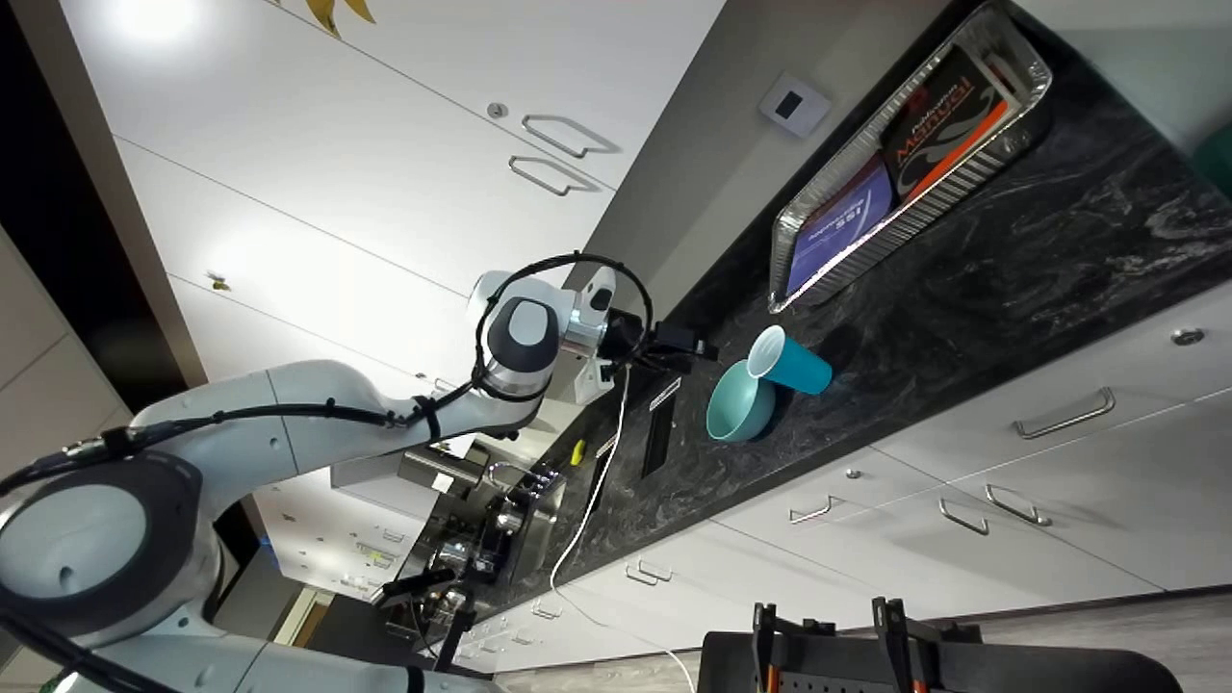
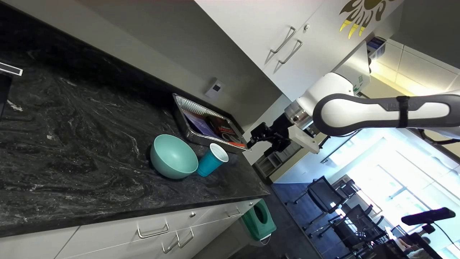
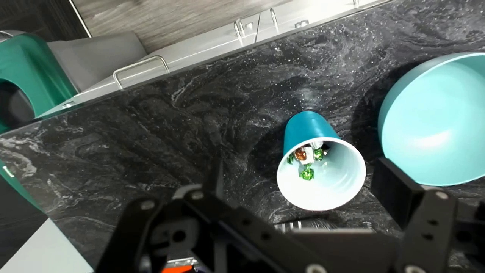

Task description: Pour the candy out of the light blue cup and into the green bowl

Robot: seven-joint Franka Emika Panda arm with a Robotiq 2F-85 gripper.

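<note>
Claw (image 3: 301,174) spread wide, released. In wrist view, light blue cup (image 3: 307,129) stands upright on bench (image 3: 170,121), right of centre, candy (image 3: 307,174) inside; green bowl (image 3: 443,117) near it, at right edge.

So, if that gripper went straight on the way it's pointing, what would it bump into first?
Probably the blue cup: in the wrist view the open gripper lines up with its mouth, though depth is unclear.
</note>
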